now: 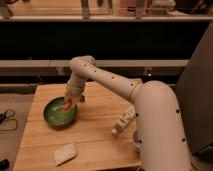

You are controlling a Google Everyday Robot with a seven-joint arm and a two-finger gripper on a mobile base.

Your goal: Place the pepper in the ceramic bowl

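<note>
The green ceramic bowl (57, 114) sits on the left part of the wooden table (95, 130). My gripper (70, 101) hangs at the bowl's right rim, just above it. The small orange-red pepper (67, 105) shows at the gripper's tip, over the bowl's right inner side. I cannot tell whether the pepper is still held or lying in the bowl. My white arm reaches from the lower right across the table to the bowl.
A pale sponge-like block (65, 153) lies near the table's front left. A light-coloured bottle (123, 121) lies on its side at the right, beside my arm. A small white cup (136, 143) peeks out by the arm. A dark counter runs behind.
</note>
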